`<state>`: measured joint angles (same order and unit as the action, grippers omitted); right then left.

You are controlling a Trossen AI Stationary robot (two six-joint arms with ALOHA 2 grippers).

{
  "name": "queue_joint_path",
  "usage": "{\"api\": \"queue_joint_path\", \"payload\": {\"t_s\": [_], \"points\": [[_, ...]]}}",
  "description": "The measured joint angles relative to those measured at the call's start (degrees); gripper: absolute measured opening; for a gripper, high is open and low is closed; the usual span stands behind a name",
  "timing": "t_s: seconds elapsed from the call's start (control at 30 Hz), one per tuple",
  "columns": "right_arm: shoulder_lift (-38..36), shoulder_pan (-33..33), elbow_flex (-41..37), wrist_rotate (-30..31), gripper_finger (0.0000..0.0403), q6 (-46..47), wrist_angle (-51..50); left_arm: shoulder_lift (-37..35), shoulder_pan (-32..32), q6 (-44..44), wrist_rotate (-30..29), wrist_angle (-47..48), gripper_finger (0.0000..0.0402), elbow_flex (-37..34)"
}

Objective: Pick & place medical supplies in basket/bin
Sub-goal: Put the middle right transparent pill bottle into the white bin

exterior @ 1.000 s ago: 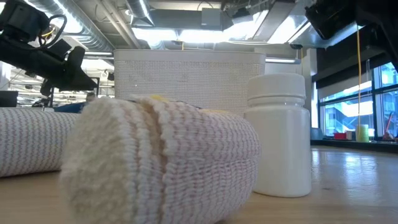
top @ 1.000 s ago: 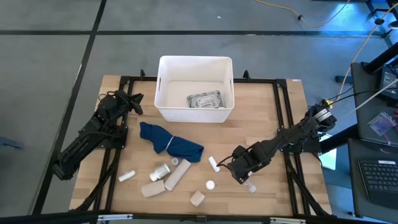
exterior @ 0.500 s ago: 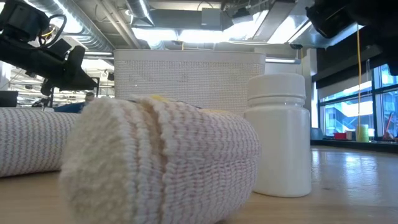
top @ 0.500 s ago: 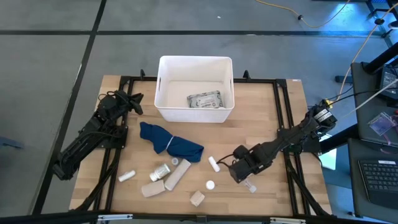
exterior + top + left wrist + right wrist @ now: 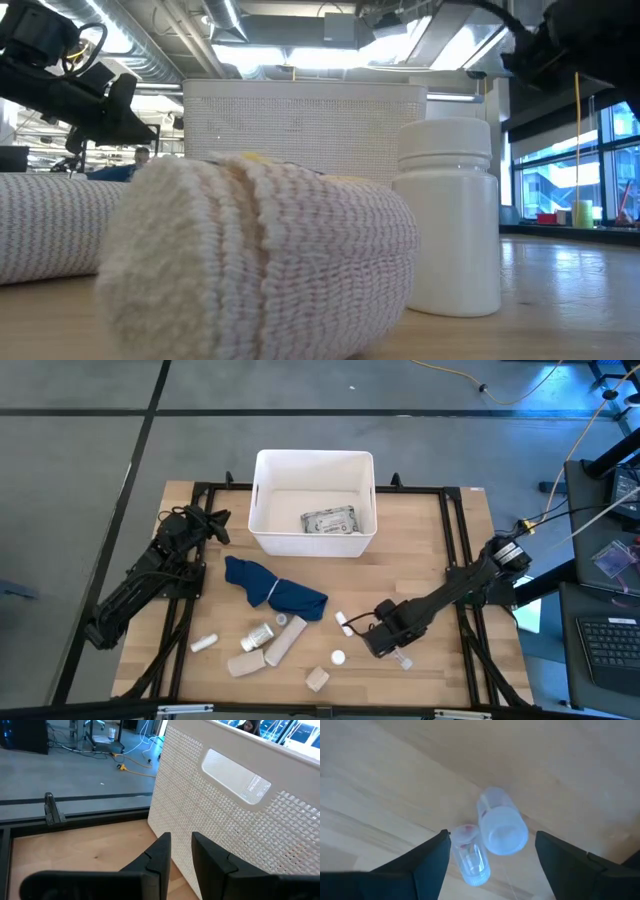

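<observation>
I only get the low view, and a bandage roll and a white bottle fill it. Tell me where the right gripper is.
Observer: The right gripper is low over the table's front, fingers open either side of two small vials.
Operator: Report the bin's contents.
Observer: Only a grey packet lies in the bin.
Operator: Now the left arm.
Observer: The left gripper waits beside the bin's left wall, holding nothing.

wooden table [image 5: 420, 550], white bin [image 5: 314, 503], blue cloth [image 5: 272, 587], vials [image 5: 490, 832]

dark blue cloth [image 5: 274, 588] (crumpled), wooden table [image 5: 420, 540], keyboard [image 5: 612, 640]
</observation>
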<state>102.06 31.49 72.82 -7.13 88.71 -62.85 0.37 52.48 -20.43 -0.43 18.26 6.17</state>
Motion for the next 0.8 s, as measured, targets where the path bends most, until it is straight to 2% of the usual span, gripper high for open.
{"api": "queue_joint_path", "payload": {"t_s": [0.23, 0.6, 0.8], "points": [[2.1, 0.0, 0.0, -0.2, 0.0268, -0.4, 0.1, 0.0, 0.0, 0.0, 0.0, 0.0, 0.0072, 0.0], [3.1, 0.0, 0.0, -0.2, 0.026, -1.7, 0.9, 0.0, 0.0, -1.5, 0.0, 0.0, 0.0072, 0.0], [3.1, 0.0, 0.0, -0.3, 0.0207, -1.7, 0.9, 0.0, 0.0, -1.5, 0.0, 0.0, 0.0072, 0.0]]}}
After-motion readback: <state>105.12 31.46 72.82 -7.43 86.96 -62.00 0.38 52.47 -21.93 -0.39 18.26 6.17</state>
